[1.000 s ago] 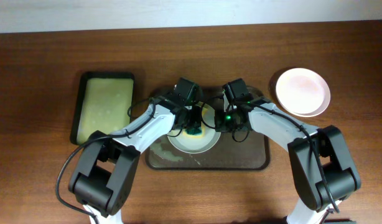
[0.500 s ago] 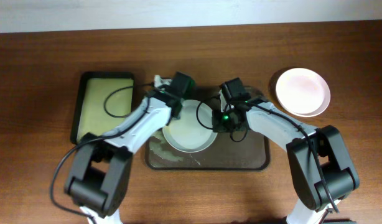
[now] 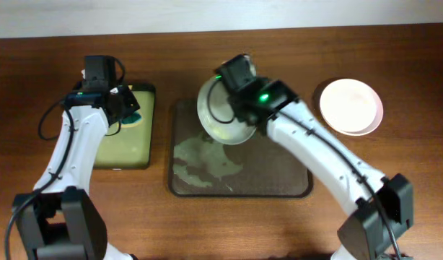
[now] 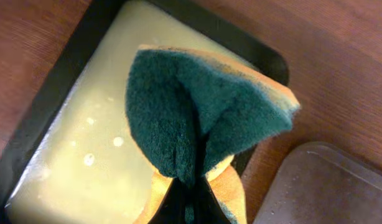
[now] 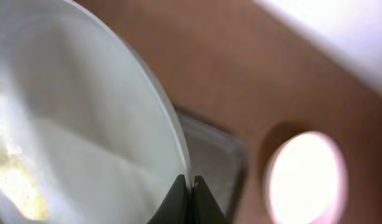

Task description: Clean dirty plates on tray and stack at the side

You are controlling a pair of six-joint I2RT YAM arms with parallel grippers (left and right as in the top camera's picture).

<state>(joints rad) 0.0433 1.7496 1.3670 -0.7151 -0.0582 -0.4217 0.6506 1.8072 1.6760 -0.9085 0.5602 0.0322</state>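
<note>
My right gripper (image 3: 239,85) is shut on the rim of a white plate (image 3: 220,115) and holds it lifted and tilted over the far left part of the dark brown tray (image 3: 279,177). In the right wrist view the plate (image 5: 85,124) fills the left side with yellow smears low on it, pinched at its edge by my right gripper (image 5: 191,185). Another white plate (image 3: 351,106) lies on the table at the far right; it also shows in the right wrist view (image 5: 306,177). My left gripper (image 3: 126,108) is shut on a green and yellow sponge (image 4: 203,118) over the small black tray (image 3: 117,144).
The small black tray (image 4: 48,124) with its yellow-green inside lies left of the brown tray, whose corner shows in the left wrist view (image 4: 328,186). Wet smears mark the brown tray's left half (image 3: 200,162). Brown table all round.
My left gripper carried the sponge from the plate left to over the small black tray. My right gripper lifted and tilted the plate up off the brown tray.
</note>
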